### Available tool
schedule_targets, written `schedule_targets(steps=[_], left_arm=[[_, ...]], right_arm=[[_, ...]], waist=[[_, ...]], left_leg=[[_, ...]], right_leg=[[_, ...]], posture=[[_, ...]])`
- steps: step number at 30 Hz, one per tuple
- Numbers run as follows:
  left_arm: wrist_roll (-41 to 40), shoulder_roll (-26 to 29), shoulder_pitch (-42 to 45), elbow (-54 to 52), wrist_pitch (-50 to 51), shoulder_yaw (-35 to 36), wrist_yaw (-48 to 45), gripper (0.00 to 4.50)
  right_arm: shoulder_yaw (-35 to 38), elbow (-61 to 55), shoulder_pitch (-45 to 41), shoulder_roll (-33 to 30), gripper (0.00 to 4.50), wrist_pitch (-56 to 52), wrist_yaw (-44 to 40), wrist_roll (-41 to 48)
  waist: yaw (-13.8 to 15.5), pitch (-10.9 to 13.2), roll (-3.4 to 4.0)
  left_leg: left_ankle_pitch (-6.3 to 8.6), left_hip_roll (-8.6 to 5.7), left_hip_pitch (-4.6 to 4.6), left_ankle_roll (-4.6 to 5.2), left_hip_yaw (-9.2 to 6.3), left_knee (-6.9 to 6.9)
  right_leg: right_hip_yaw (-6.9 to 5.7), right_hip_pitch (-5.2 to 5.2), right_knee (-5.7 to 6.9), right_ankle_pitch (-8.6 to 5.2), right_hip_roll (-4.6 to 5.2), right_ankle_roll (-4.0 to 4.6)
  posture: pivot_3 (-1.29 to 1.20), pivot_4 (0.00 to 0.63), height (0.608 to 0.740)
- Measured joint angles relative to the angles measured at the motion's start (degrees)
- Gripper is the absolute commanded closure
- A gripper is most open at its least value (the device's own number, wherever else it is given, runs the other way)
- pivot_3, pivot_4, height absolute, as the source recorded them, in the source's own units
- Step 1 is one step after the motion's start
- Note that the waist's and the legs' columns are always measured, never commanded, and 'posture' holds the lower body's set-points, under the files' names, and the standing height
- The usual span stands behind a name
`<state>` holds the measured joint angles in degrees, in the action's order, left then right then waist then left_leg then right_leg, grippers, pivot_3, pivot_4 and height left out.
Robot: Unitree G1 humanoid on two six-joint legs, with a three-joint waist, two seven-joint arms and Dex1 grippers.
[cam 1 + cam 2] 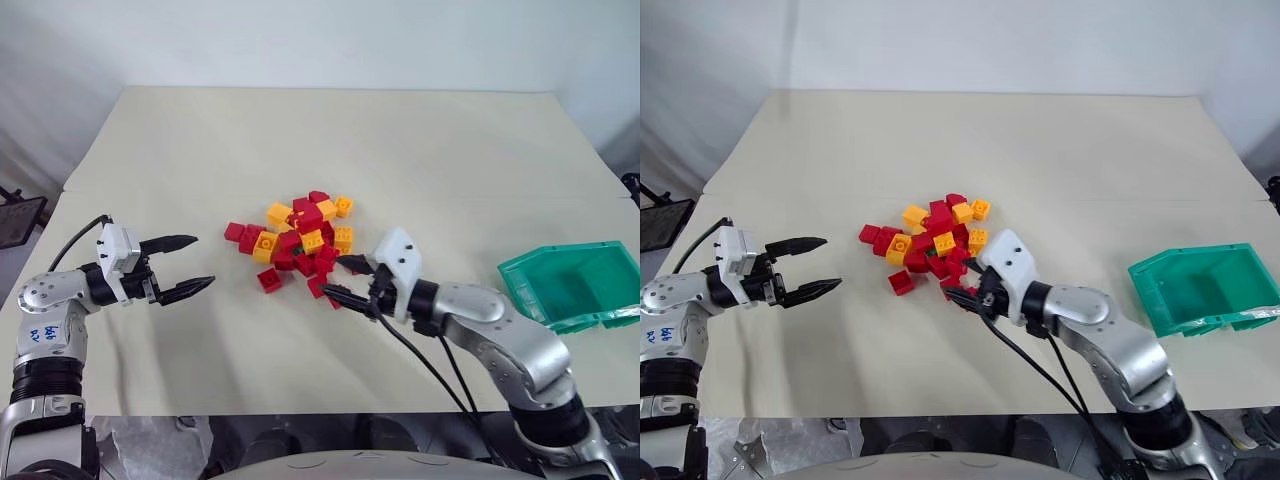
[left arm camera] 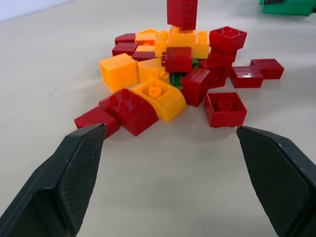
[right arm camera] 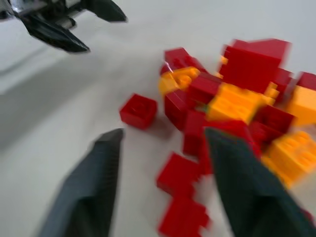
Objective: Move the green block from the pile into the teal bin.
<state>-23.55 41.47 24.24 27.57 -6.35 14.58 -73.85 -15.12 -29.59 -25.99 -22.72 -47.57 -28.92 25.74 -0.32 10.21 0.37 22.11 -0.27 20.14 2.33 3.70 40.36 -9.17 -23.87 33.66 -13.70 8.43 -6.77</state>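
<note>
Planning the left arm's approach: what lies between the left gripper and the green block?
In the left wrist view, bare table lies ahead of the left gripper, then red and yellow bricks of the pile screen the green block.

Small studded bricks in the pile (image 1: 300, 238) look like smooth, glossy plastic, red and yellow-orange. The green block (image 2: 177, 79) among them looks the same. The bin (image 1: 575, 288) is translucent, shiny teal plastic. The table (image 1: 330, 140) is matt, pale and smooth. The left gripper's fingers (image 2: 74, 173) are matt black with finely textured pads.
</note>
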Motion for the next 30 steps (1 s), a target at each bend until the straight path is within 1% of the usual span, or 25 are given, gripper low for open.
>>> schedule_targets(steps=[2,4,5,9,13,17,22,25,27,30], left_arm=[[-0.21,-0.43,-0.14,-0.2,-0.07,0.03,-0.11,0.0],[-0.66,-0.59,-0.39,-0.38,-0.11,0.12,-0.2,0.0],[-0.9,-0.82,-0.41,-0.58,-0.16,0.13,-0.28,0.0],[-1.6,-1.15,-0.54,-1.5,-0.22,0.16,-0.87,0.0],[-3.68,-1.28,-0.51,-1.96,-0.13,0.47,-3.26,0.0],[-5.92,-1.39,-0.04,-2.12,1.0,0.67,-6.25,0.0],[-6.35,-1.37,-0.09,-2.13,1.58,0.83,-6.84,0.0],[-6.35,-1.37,-0.07,-2.12,1.73,0.83,-6.78,0.0],[-6.34,-1.37,0.18,-2.06,1.77,0.83,-6.71,0.0],[-6.34,-1.32,0.24,-1.83,1.77,0.97,-6.69,0.0]], right_arm=[[-1.86,1.57,-1.94,2.63,3.68,-0.59,0.83,-0.65],[-3.46,4.67,-3.79,6.21,4.26,-0.61,1.75,-1.82],[-4.49,6.53,-4.68,8.1,4.45,-0.17,2.25,-2.63],[-7.26,13.64,-6.95,13.2,4.45,3.14,2.65,-5.55],[-7.22,25.5,-10.78,18.99,4.45,9.4,3.49,-9.09],[-4.93,42.28,-17.64,24.08,4.45,18.69,5.08,-12.8],[0.67,55.77,-22.98,24.49,4.45,28.24,7.7,-15.88],[2.7,59.18,-24.16,23.62,4.45,31.17,8.75,-17.09],[3.36,60.19,-24.28,21.58,4.45,32.11,9.13,-18.45],[5.1,60.14,-21.91,17.3,4.45,31.91,9.06,-19.79]], waist=[[-0.06,0.0,0.0],[-0.17,0.0,0.0],[-0.28,0.0,0.0],[-0.41,0.0,0.0],[-1.21,0.0,0.0],[-2.09,0.0,0.01],[-2.52,0.0,0.01],[-2.91,0.0,0.01],[-2.89,0.0,0.01],[-2.73,0.01,0.02]], left_leg=[[0.0,0.0,0.01,0.0,0.0,0.0],[0.0,0.0,0.01,-0.01,0.01,0.0],[0.0,0.0,0.02,-0.01,0.01,0.0],[0.0,-0.04,0.02,-0.01,0.0,0.0],[0.0,-0.02,0.02,-0.03,-0.02,-0.02],[-0.05,-0.01,-0.02,-0.16,-0.01,-0.14],[-0.06,0.0,-0.04,-0.2,-0.07,-0.27],[-0.06,0.05,-0.04,-0.2,-0.08,-0.27],[-0.06,0.07,-0.04,-0.2,-0.09,-0.26],[-0.06,0.05,0.0,-0.2,-0.1,-0.26]], right_leg=[[-0.01,-0.02,0.01,0.0,0.0,0.0],[-0.01,-0.03,0.0,0.0,-0.02,0.0],[-0.01,-0.03,0.01,0.0,-0.02,0.0],[0.0,-0.03,0.02,0.0,-0.02,0.0],[-0.03,-0.03,0.03,-0.01,-0.06,0.01],[-0.01,-0.04,0.0,-0.03,-0.18,0.05],[-0.02,-0.06,0.0,-0.05,-0.2,0.09],[-0.01,-0.06,0.0,-0.05,-0.2,0.08],[-0.01,-0.05,0.01,-0.05,-0.19,0.09],[0.0,-0.05,-0.01,-0.05,-0.14,0.08]], posture=[[0.0,0.15,0.74],[0.0,0.15,0.74],[0.0,0.15,0.74],[0.0,0.15,0.74],[0.0,0.15,0.74],[0.0,0.15,0.74],[0.0,0.15,0.74],[0.0,0.15,0.74],[0.0,0.15,0.74],[0.0,0.15,0.74]])
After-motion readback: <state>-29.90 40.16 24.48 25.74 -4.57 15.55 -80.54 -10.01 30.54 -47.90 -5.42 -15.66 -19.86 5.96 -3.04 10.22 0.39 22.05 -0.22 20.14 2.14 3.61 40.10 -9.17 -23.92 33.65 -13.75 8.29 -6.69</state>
